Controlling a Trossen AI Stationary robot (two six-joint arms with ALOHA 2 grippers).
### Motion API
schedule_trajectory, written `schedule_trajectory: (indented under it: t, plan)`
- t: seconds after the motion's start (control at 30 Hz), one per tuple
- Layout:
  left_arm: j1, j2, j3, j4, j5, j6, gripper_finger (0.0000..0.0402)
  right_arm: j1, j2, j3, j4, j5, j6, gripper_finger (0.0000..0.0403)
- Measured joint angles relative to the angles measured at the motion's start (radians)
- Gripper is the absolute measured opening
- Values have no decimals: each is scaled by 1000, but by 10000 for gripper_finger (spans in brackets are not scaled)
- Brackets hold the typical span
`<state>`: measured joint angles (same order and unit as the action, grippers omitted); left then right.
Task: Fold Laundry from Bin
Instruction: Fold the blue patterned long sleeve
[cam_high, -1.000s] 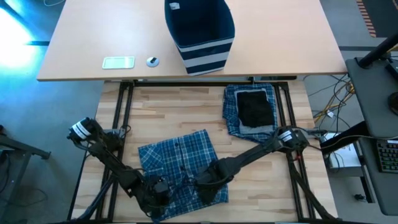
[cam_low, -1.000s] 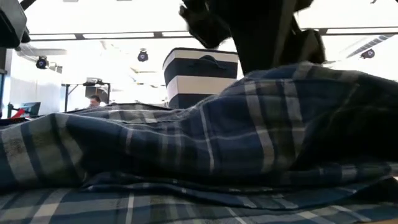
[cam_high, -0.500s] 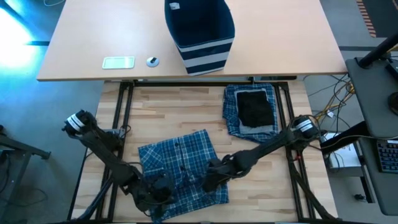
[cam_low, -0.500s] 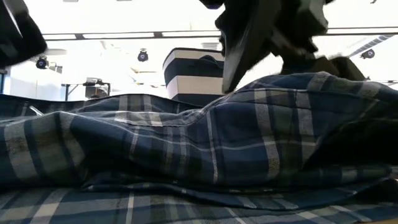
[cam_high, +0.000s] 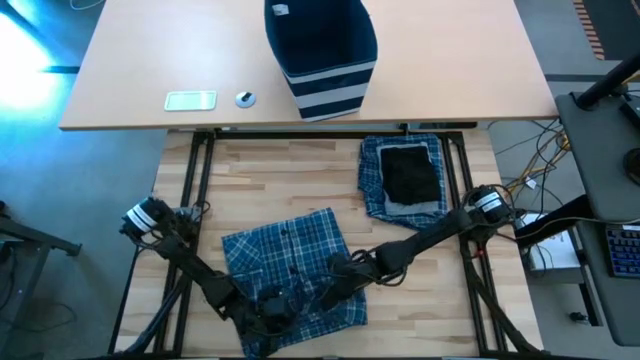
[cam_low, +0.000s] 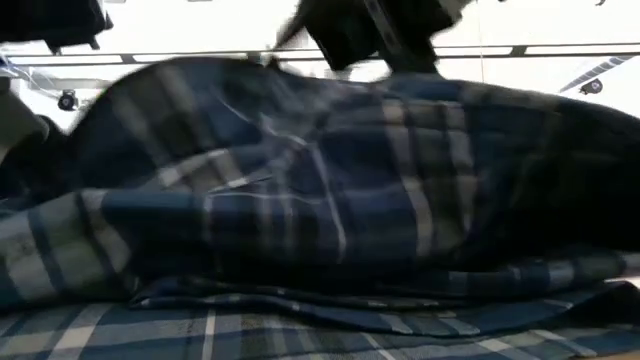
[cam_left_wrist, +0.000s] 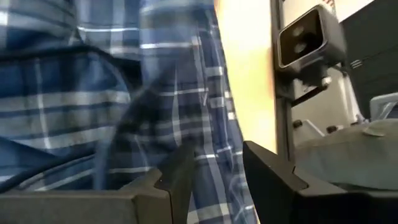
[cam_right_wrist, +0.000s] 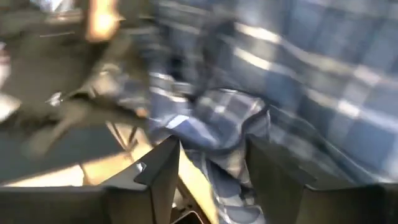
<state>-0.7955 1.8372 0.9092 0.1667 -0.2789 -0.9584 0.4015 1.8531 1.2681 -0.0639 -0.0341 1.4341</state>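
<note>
both pincers at plaid shirt (cam_high: 290, 270) near edge

1. Even overhead light, with cyan glare on the floor (cam_high: 25, 40) at far left.
2. Low view: blown-out white background, dark plaid cloth (cam_low: 330, 200) close and soft.
3. Right wrist view heavily motion-blurred; left wrist view partly smeared.

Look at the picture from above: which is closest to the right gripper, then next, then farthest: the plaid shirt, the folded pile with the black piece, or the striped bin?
1. Plaid shirt: right under the right gripper, near edge.
2. Folded pile: farther back, on the table's right side.
3. Striped bin: farthest, on the desk behind.
</note>
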Motion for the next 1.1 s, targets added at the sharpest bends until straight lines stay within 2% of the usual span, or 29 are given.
schedule_trajectory:
  t: [0.3,0.47,0.57,0.67,0.77,0.83,0.93,1.0,1.1]
  plan:
    - [15,8,-1,-15,33,7,123,15,-2,150,-11,-38,-571,153]
    - [18,8,-2,-20,58,8,123,50,-2,192,-176,-12,-721,136]
    - [19,8,-2,-28,69,8,123,58,-6,249,-381,38,-678,129]
    - [19,8,-2,-29,74,8,123,62,-25,300,-543,79,-507,132]
    - [20,8,-2,-36,80,18,123,62,-31,282,-596,44,-271,149]
    - [21,8,-2,-36,81,27,123,53,-21,239,-556,-3,-181,167]
    - [24,8,-2,-38,81,34,123,35,-16,156,-371,-43,-123,196]
    - [25,8,-2,-40,81,34,123,23,-20,116,-245,-40,-102,212]
    - [27,8,-2,-42,81,34,123,8,-17,86,-207,-29,-98,224]
